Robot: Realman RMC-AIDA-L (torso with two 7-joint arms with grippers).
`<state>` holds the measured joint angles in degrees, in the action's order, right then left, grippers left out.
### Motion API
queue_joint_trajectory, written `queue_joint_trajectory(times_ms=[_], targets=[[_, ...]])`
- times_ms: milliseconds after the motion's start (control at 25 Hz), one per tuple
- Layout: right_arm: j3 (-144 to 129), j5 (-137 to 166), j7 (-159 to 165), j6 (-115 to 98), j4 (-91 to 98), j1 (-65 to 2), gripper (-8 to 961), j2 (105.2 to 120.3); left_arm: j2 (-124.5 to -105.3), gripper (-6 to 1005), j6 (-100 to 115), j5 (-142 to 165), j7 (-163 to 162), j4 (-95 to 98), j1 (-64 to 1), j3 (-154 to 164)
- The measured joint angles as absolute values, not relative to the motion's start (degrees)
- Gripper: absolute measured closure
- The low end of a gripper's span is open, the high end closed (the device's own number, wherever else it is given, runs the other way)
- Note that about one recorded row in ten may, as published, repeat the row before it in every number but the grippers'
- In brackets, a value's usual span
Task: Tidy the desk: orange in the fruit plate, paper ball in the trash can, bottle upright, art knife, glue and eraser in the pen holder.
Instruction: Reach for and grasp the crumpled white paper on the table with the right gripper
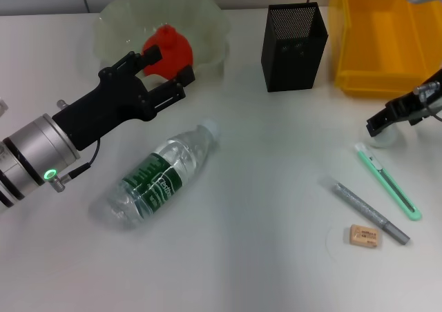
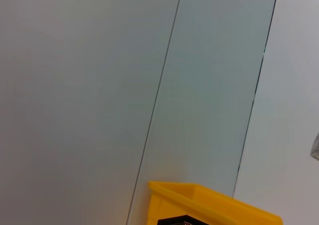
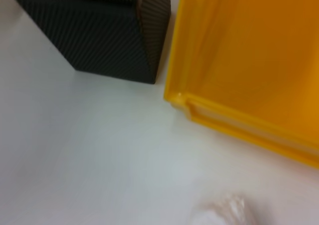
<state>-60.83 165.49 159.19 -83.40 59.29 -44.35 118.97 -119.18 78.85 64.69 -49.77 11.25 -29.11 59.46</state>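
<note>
Eraser [image 1: 364, 235] nearest; at 10 o'clock, left gripper [image 1: 168, 67] clamps the orange [image 1: 168, 50] — firm, round, slip-prone; right gripper [image 1: 387, 122] state unclear.

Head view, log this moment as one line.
left gripper: holding orange over translucent fruit plate | right gripper: above paper ball | clear plastic bottle: lying down

The orange [image 1: 168, 50] is partly hidden by the left gripper [image 1: 169, 69]. The yellow bin [image 1: 384, 36] is cut off at the head view's top and right edges. A pale blurred lump [image 3: 227, 211] near the bin cannot be identified.
</note>
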Motion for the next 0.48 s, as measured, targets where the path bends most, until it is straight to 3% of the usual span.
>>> queue_joint_trajectory(times_ms=[480], targets=[[-61.0, 165.7, 158.7, -78.6, 52.8, -46.9, 135, 119.0, -119.15, 189, 78.2, 64.7, -49.7, 11.2, -28.9, 59.3]])
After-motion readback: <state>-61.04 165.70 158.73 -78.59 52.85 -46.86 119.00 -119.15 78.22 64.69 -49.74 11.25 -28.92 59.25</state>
